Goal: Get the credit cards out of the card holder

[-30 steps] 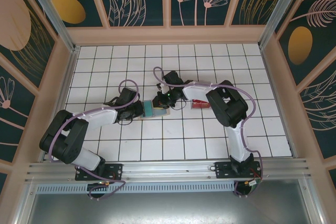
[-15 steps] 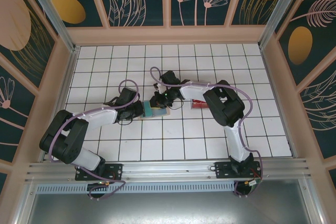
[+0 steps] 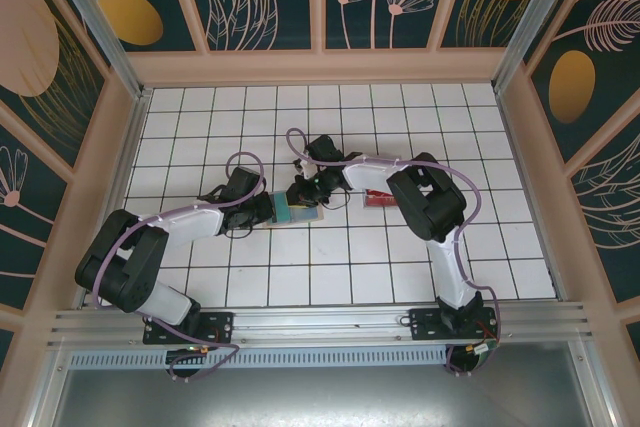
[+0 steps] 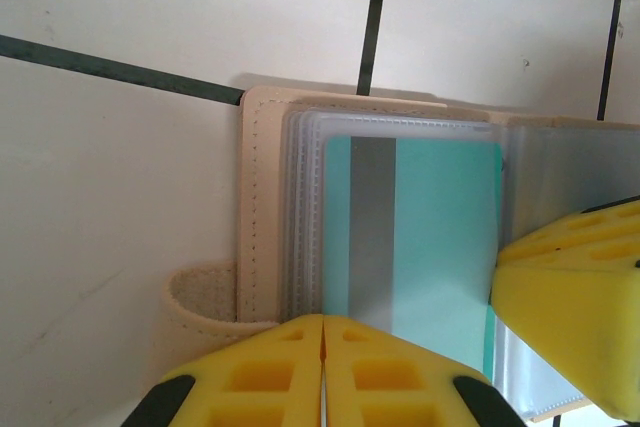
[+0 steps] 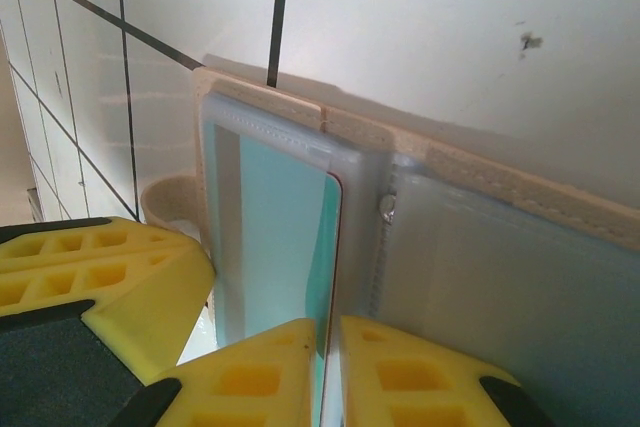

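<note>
Looking down from above, we see the card holder (image 3: pixel 300 214) lying open near the middle of the tiled worktop (image 3: pixel 400 267), well away from every edge. The left claw (image 3: pixel 272 210) is at its left end and the right claw (image 3: pixel 308 194) is over its far side. A small red item (image 3: pixel 380 198) lies just to the right.

At the left wrist, we find the left claw pressed together at the edge of the holder's clear sleeves (image 4: pixel 305 207), beside a teal card (image 4: pixel 420 247).

At the right wrist, the right claw is slightly open over that teal card's edge.
</note>
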Controlling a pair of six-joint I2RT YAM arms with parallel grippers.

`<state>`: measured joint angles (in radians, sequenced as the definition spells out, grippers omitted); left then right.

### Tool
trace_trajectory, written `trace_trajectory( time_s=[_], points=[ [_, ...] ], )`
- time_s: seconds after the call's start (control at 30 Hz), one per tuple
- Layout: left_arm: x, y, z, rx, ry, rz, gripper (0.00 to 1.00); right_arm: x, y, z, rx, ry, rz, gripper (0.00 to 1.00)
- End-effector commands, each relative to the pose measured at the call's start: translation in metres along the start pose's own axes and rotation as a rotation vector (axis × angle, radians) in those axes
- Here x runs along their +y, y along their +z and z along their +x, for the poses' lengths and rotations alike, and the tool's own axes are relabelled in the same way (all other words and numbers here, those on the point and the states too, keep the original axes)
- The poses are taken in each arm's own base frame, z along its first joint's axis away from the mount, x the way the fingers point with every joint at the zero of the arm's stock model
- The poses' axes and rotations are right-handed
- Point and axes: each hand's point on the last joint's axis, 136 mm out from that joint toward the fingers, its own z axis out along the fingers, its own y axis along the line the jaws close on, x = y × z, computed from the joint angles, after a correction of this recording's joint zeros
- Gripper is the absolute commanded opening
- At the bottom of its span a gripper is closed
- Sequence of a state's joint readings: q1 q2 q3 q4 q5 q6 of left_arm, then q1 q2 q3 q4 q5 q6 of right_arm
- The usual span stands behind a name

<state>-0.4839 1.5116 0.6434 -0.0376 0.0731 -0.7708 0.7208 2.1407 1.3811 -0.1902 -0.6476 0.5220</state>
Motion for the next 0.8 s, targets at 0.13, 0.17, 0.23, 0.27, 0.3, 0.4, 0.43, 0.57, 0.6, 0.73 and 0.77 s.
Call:
trace_trajectory(
  time_s=[0.13, 0.17, 0.23, 0.27, 0.3, 0.4, 0.43, 0.57, 0.6, 0.73, 0.77],
  points=[
    [0.009, 0.002, 0.01, 0.031, -0.003, -0.017, 0.1, 0.0, 0.003, 0.006, 0.031, 0.0, -0.009, 0.16],
    [0.009, 0.002, 0.01, 0.031, -0.003, -0.016, 0.1, 0.0, 0.004, 0.007, 0.036, -0.003, -0.01, 0.16],
    [0.009, 0.002, 0.01, 0.034, -0.003, -0.013, 0.1, 0.003, 0.006, 0.007, 0.044, -0.012, -0.016, 0.17],
    [0.008, 0.002, 0.01, 0.034, -0.006, -0.013, 0.1, 0.004, 0.008, 0.007, 0.048, -0.014, -0.016, 0.17],
    [0.008, 0.002, 0.01, 0.034, -0.006, -0.01, 0.1, 0.004, 0.009, 0.008, 0.052, -0.016, -0.018, 0.17],
    [0.007, 0.002, 0.011, 0.038, -0.007, -0.006, 0.1, 0.005, 0.011, 0.009, 0.059, -0.019, -0.02, 0.16],
    [0.007, 0.002, 0.011, 0.036, -0.007, -0.005, 0.1, 0.005, 0.011, 0.009, 0.058, -0.019, -0.019, 0.16],
    [0.007, 0.002, 0.011, 0.037, -0.008, 0.0, 0.1, 0.004, 0.011, 0.009, 0.059, -0.017, -0.017, 0.11],
    [0.007, 0.002, 0.011, 0.038, -0.009, 0.0, 0.1, 0.005, 0.01, 0.01, 0.058, -0.019, -0.015, 0.09],
    [0.007, 0.002, 0.011, 0.035, -0.009, -0.004, 0.09, 0.007, 0.004, 0.007, 0.036, -0.025, -0.008, 0.0],
    [0.008, 0.002, 0.011, 0.034, -0.01, -0.007, 0.09, 0.008, 0.001, 0.006, 0.025, -0.028, -0.005, 0.0]
  ],
)
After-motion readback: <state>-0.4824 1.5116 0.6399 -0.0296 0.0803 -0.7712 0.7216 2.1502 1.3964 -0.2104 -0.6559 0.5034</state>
